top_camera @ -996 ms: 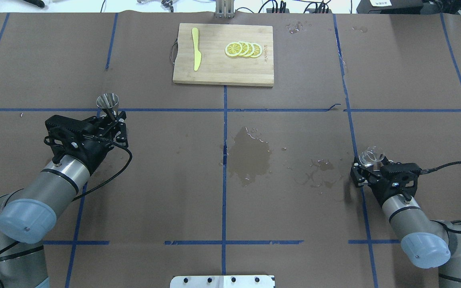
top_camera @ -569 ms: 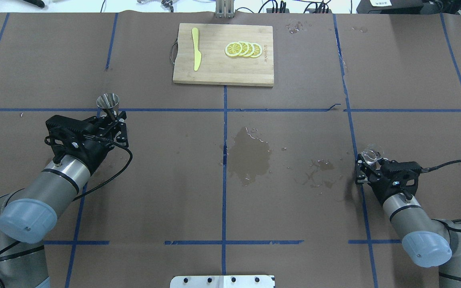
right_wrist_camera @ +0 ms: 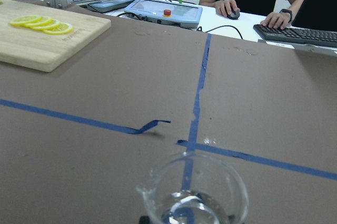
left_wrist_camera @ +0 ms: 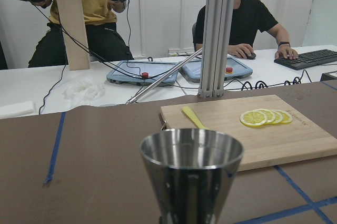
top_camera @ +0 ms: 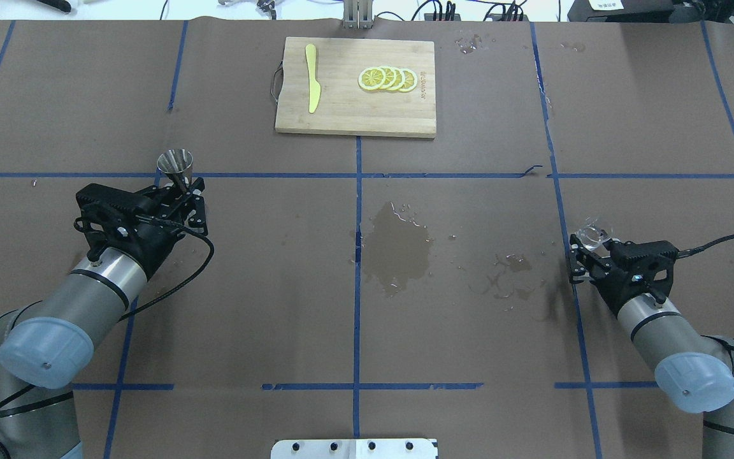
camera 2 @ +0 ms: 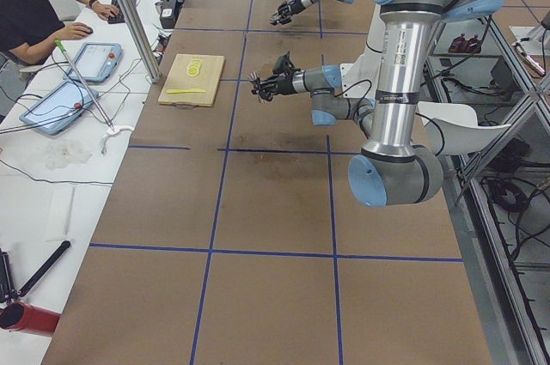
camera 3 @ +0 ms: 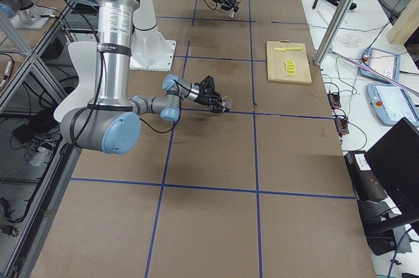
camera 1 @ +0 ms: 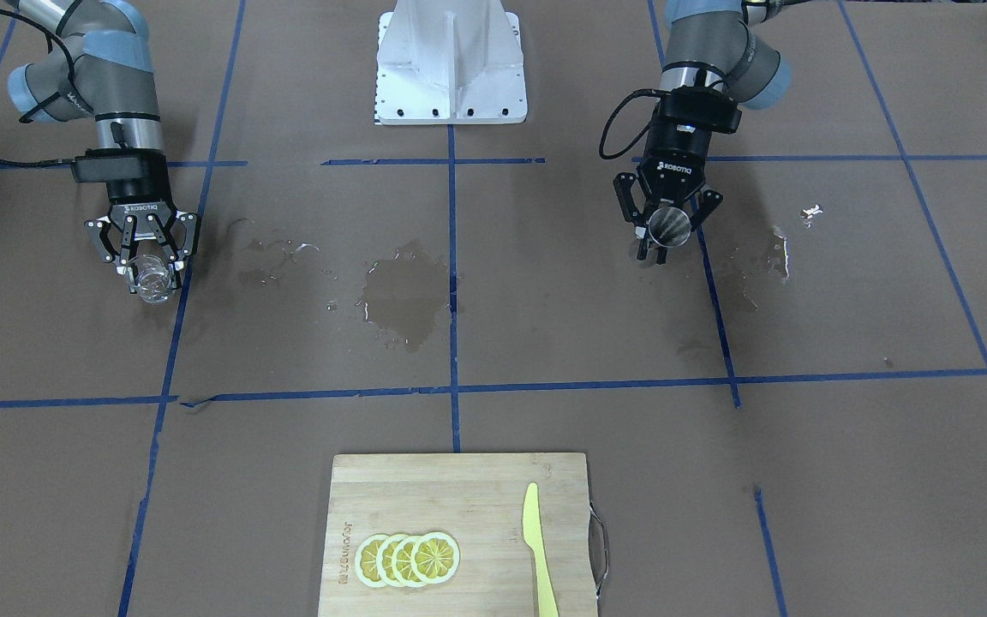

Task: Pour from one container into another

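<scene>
— We see a black left claw (top_camera: 180, 186) with a shiny silver cup (top_camera: 174, 162) in it. The right claw (top_camera: 587, 254) is black too, and its beaker (top_camera: 592, 237) is clear.

— Between the claws we see brown paper (top_camera: 246, 287) gridded with blue tape (top_camera: 357, 319), and a darker wet blotch (top_camera: 399, 245). Beyond them are a pale, striped bamboo board (top_camera: 341, 108), a yellow knife (top_camera: 311, 80) and yellow lemon slices (top_camera: 387, 78) with pale rings.

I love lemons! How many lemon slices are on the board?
4 lemon slices, overlapping in one row on the wooden cutting board, beside the yellow knife; another could hide underneath.
</scene>
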You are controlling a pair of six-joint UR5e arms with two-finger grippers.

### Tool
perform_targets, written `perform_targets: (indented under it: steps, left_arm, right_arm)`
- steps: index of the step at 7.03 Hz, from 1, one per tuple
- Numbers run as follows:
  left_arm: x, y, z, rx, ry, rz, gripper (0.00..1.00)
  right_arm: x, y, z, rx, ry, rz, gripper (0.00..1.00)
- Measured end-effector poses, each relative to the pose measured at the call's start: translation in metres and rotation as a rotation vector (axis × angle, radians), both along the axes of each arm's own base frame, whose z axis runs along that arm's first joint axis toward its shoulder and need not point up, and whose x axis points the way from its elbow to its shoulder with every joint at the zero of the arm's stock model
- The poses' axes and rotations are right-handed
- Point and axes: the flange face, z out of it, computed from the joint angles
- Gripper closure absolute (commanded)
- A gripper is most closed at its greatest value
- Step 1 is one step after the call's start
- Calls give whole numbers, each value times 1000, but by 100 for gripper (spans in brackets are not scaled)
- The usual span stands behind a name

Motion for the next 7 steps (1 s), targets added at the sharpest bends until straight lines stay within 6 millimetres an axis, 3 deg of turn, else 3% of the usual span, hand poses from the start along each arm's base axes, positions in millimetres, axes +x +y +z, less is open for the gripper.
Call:
perform_targets:
  steps: [2,4,6,7]
  left_arm:
    - [24,2,-40,43,26,113,100]
    - [44,8,-80,128,16,241,100]
    - [72,11,-100,171,26,373,100]
    - [88,10,-100,186,36,410,100]
  right_arm:
    - [12,-22,-48,81,56,-88,100]
    - [4,-41,-90,174,122,-177,100]
    - [-18,-50,-156,223,203,-275,100]
    - [-17,-48,-193,218,227,-325,100]
